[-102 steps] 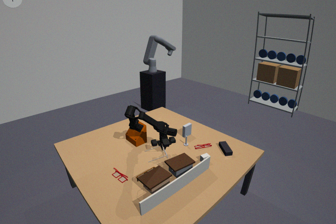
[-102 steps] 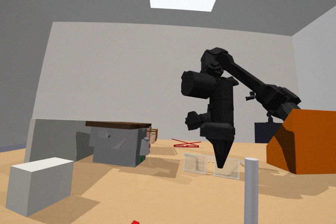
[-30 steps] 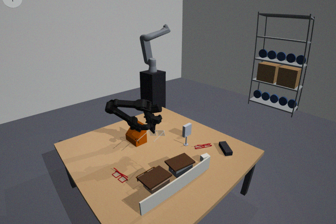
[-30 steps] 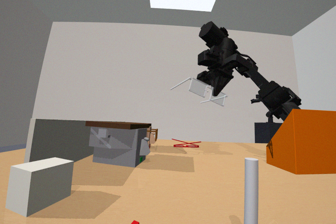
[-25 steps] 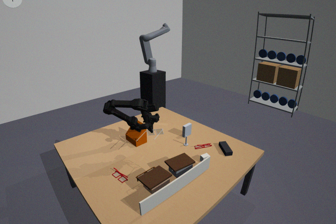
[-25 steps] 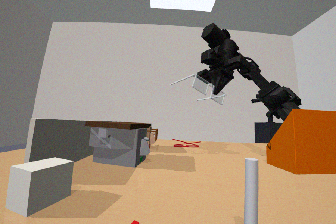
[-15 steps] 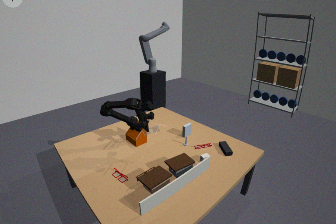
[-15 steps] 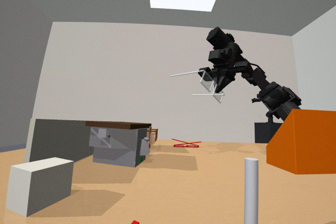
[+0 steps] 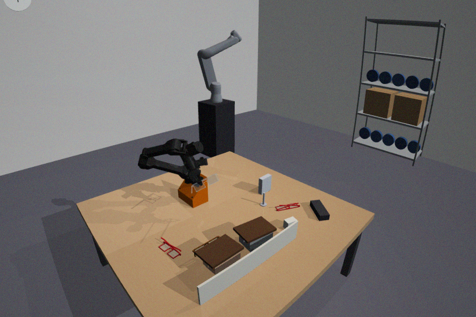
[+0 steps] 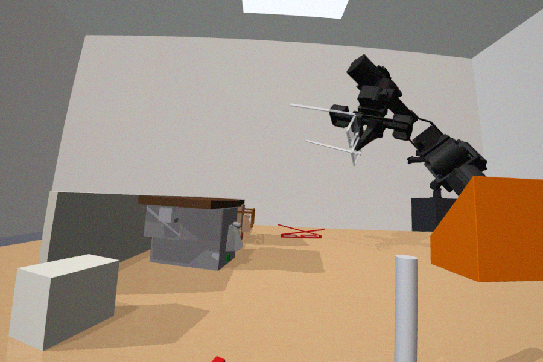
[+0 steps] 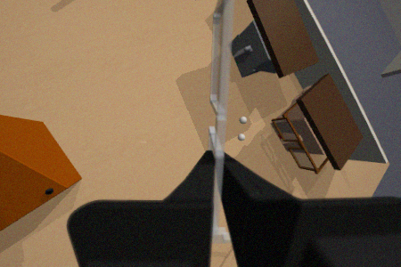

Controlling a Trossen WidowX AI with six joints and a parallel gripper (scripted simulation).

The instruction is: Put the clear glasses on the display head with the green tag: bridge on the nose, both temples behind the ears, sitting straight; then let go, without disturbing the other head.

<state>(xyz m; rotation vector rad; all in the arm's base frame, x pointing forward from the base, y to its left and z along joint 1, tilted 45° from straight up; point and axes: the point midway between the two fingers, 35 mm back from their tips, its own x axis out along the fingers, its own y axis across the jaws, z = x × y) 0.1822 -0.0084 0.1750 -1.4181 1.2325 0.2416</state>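
Note:
The clear glasses (image 9: 212, 179) (image 10: 352, 130) (image 11: 225, 55) hang in the air, high above the table beside the orange block. My gripper (image 9: 200, 183) (image 10: 357, 148) (image 11: 213, 157) is shut on their front frame near the bridge. In the exterior view both temples are open and point left, and the front is steeply tilted. The grey head (image 9: 257, 242) (image 10: 188, 239) (image 11: 254, 57) with the green tag (image 10: 228, 257) stands under a brown flat top, apart from the glasses. Its nose shows; it wears no glasses. The other head (image 9: 223, 263) wears brown glasses (image 9: 207, 244) (image 11: 300, 143).
A pale wall (image 9: 249, 261) (image 10: 96, 228) stands behind the heads. An orange block (image 9: 194, 193) (image 10: 508, 230) (image 11: 31, 166) stands near the arm. Also present are a small mirror (image 9: 265, 184), red glasses (image 9: 287, 206), other red glasses (image 9: 169, 249), a white block (image 9: 290, 222) (image 10: 81, 300) and a black box (image 9: 319, 210).

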